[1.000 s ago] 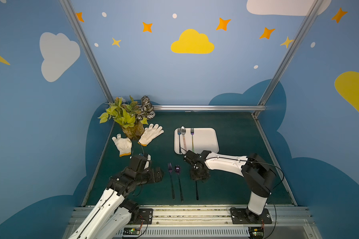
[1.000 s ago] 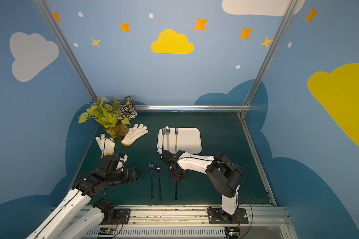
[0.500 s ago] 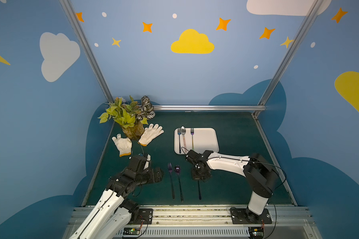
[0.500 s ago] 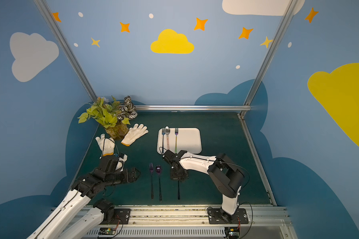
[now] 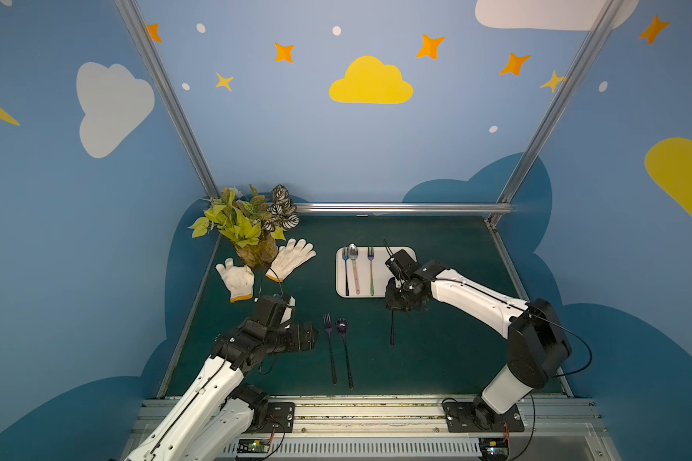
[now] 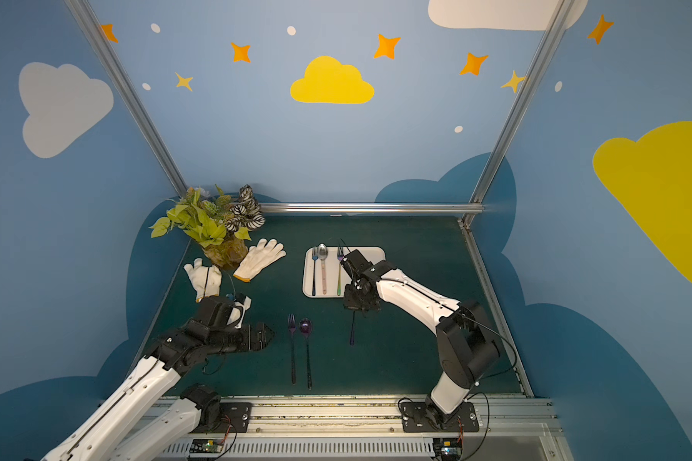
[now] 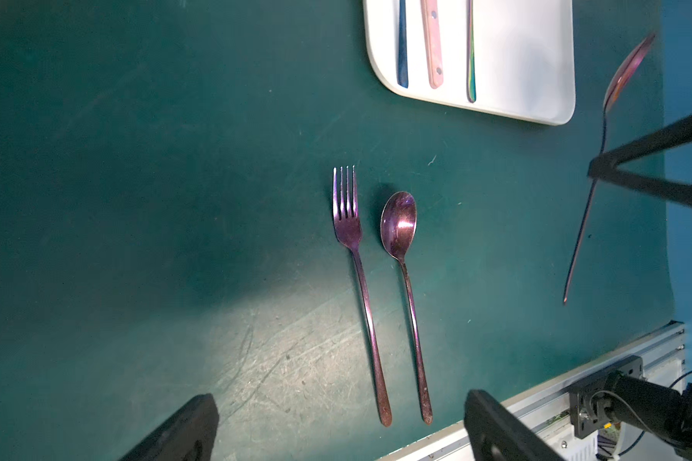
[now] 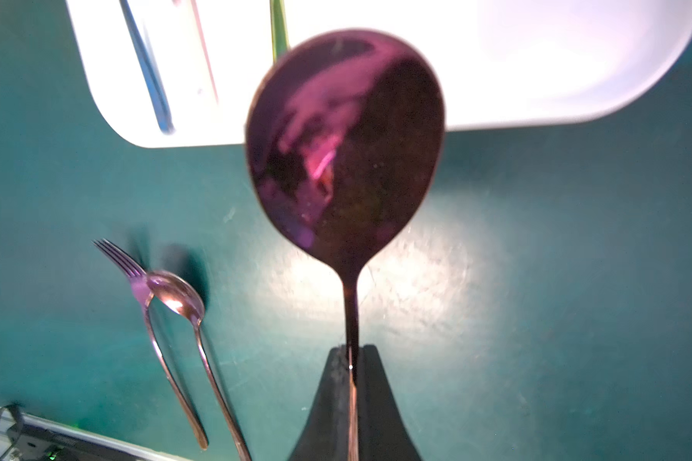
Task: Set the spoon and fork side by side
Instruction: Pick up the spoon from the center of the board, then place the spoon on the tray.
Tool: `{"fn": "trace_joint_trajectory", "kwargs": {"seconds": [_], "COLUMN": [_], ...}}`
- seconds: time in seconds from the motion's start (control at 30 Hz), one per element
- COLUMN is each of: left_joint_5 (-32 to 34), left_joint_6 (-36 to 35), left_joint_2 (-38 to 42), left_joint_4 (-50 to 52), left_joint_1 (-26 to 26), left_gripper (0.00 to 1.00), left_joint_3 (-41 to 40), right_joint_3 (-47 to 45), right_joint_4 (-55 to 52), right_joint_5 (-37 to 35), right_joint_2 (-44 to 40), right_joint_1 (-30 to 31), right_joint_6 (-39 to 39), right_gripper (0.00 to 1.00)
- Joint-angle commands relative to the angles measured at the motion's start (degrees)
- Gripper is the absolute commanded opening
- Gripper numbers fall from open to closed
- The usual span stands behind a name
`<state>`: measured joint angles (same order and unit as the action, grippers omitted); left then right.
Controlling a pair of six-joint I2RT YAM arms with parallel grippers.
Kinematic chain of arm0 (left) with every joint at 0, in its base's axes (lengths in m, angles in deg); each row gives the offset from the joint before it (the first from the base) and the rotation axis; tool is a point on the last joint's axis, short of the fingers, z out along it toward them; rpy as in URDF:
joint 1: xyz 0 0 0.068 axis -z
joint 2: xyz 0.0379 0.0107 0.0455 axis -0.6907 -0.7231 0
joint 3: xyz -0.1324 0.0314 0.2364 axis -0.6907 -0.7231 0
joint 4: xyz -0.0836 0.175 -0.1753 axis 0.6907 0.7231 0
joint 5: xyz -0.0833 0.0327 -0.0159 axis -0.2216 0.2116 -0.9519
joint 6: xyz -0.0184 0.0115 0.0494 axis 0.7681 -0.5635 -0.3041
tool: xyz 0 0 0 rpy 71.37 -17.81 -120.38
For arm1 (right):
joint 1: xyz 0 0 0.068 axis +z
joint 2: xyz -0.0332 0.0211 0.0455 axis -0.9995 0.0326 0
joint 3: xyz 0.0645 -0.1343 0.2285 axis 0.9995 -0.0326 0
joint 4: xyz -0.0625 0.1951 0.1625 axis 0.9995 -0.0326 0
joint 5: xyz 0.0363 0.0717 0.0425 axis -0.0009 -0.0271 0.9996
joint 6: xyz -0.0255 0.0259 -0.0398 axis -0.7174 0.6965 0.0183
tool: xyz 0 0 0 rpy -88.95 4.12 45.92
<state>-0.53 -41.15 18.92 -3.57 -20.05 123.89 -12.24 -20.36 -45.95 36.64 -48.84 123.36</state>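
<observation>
While my right pincer (image 8: 352,357) grips the large spoon (image 8: 344,135) by its handle, my left pincer (image 7: 340,399) hangs open near the fork (image 7: 346,227) and small spoon (image 7: 398,223).

Your purple fork (image 7: 362,295) and small purple spoon (image 7: 409,307) lie flat on the mat at the near side, a little left of centre. The fork is on the left, the handles are nearly parallel, the heads point far, and they lie close but apart. To their right a larger purple spoon (image 8: 344,159) is clamped by its handle in the right gripper (image 8: 350,359), bowl raised and handle slanting down.
</observation>
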Motion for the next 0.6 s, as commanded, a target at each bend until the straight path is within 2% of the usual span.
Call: {"fn": "trace_joint_trajectory", "kwargs": {"seconds": [0.0,0.23,0.43,0.57], "left_joint_5": [-0.29,-2.38,-2.62,-1.89], "left_joint_6": [-6.69,-10.28,-11.83,-11.99], "left_joint_2": [-2.81,-8.82,-7.72,-5.67], "left_joint_4": [-3.80,-7.34,-7.36,-6.97], "left_joint_1": [0.30,0.73,1.23,1.24], "left_gripper": [1.00,1.00,1.00,1.00], "left_joint_3": [3.80,5.61,3.48,1.91], "right_joint_3": [6.70,25.38,42.16,49.74], "right_joint_4": [-4.51,-8.97,-14.13,-15.92], "right_joint_5": [2.05,2.89,2.35,2.16], "right_joint_2": [5.09,19.50,31.78,37.24], "right_joint_1": [-2.74,-8.18,-9.86,-10.27], "right_joint_6": [-6.73,-12.19,-14.45,-14.34], "right_gripper": [0.00,0.00,0.00,0.00]}}
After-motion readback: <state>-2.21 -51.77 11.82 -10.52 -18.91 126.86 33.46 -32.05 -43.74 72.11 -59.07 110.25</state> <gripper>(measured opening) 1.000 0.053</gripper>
